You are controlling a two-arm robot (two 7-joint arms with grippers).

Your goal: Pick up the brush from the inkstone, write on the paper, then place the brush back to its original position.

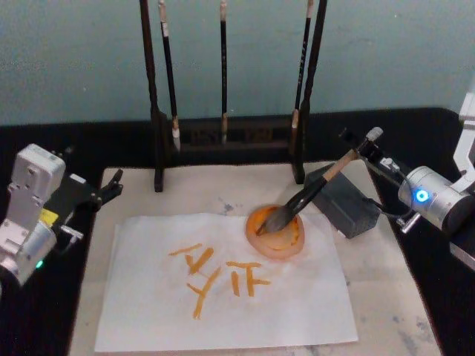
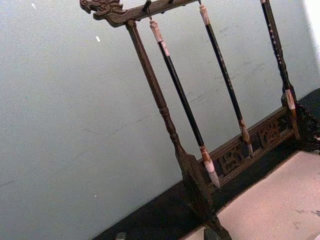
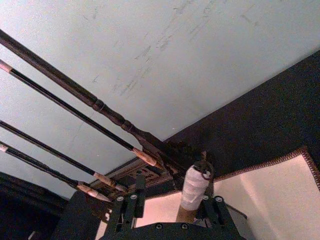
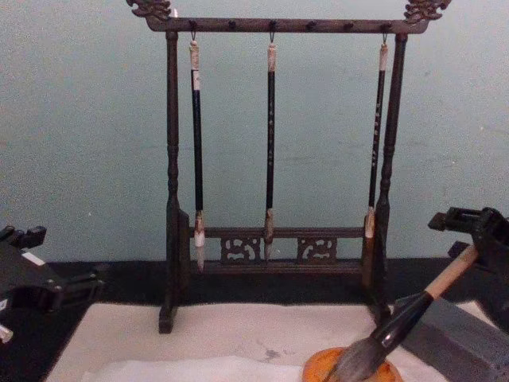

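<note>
The right pincer (image 1: 362, 150) is gripping the brush (image 1: 318, 187) by its upper handle and holding it tilted. The bristles are resting in the orange dish (image 1: 294, 243), which is sitting on the far right corner of the paper (image 1: 223, 315). The handle is passing over the grey inkstone (image 1: 355, 211), just right of the dish. Orange strokes are showing on the paper. The left pincer (image 1: 100, 194) is hanging open at the left edge of the mat (image 1: 386, 297), well apart from the brush.
</note>
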